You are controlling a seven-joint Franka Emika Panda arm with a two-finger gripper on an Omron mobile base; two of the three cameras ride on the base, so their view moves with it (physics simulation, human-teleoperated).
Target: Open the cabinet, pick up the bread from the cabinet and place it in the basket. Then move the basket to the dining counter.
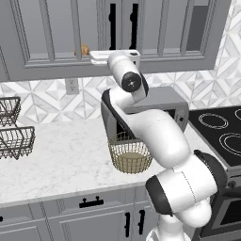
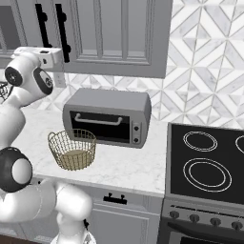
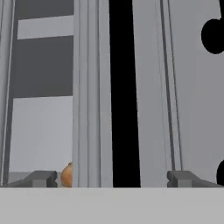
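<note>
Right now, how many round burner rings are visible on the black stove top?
3: on the stove top, a smaller ring behind, a larger ring in front and a third partly cut off by the right edge. Others may lie beyond the right edge.

The grey cabinet (image 1: 56, 33) spans the top of the left base view, its panelled glass-front door shut, with a long black vertical handle (image 3: 124, 92) running down the middle of the hand view. Behind the glass, the golden-brown bread (image 1: 84, 50) sits on the lower shelf. The tan wire basket (image 1: 130, 155) stands upright on the marble worktop (image 1: 56, 160), centre frame.
</note>
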